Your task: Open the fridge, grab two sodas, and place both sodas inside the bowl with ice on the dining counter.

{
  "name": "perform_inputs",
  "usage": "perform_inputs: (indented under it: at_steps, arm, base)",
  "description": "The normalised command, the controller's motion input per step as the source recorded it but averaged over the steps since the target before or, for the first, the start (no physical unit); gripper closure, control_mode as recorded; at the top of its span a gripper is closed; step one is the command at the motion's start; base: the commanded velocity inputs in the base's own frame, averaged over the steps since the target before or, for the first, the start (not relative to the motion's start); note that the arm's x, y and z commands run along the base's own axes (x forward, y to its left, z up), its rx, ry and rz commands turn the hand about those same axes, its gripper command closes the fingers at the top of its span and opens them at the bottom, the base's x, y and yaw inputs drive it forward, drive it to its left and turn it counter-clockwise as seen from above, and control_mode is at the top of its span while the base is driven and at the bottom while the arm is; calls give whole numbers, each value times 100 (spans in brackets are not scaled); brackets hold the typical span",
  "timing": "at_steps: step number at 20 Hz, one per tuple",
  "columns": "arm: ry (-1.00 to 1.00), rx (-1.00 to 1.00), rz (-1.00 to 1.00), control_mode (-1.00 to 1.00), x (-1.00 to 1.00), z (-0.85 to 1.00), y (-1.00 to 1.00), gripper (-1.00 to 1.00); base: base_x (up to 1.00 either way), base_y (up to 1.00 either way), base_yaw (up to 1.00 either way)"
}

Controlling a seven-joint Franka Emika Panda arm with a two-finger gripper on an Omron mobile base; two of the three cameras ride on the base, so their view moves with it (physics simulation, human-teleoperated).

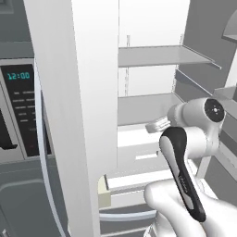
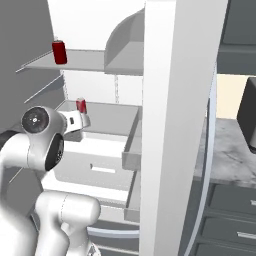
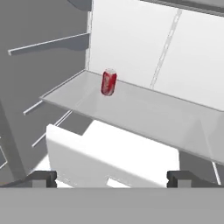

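The fridge (image 1: pixel 78 115) stands open, and its white door edge (image 2: pixel 175 125) rises through the middle of both base views. One red soda (image 2: pixel 59 52) stands on the upper shelf at the left. A second soda (image 2: pixel 81 105) stands on the shelf below, near its left end. In the hand view this soda (image 3: pixel 108 82) is upright on the glass shelf (image 3: pixel 144 113), ahead and a little higher. My gripper (image 3: pixel 111 179) is open and empty, reaching into the fridge (image 1: pixel 157 125) short of the lower can (image 2: pixel 82 120). The bowl and the dining counter are out of view.
A white drawer (image 3: pixel 109 162) sits just under the shelf in front of the gripper. The wall oven with a lit clock (image 1: pixel 18 76) is left of the fridge door. A marble-topped counter with drawers (image 2: pixel 230 155) and a dark object (image 2: pixel 247 115) lie to the right.
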Motion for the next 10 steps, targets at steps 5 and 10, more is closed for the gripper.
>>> perform_inputs:
  at_steps: [5, 10]
  arm:
    - [-8, 1, 4, -100, 49, -17, 24, -100]
    - [0, 0, 0, -100, 4, -2, 5, -100]
  base:
    - [0, 0, 0]
    - [0, 0, 0]
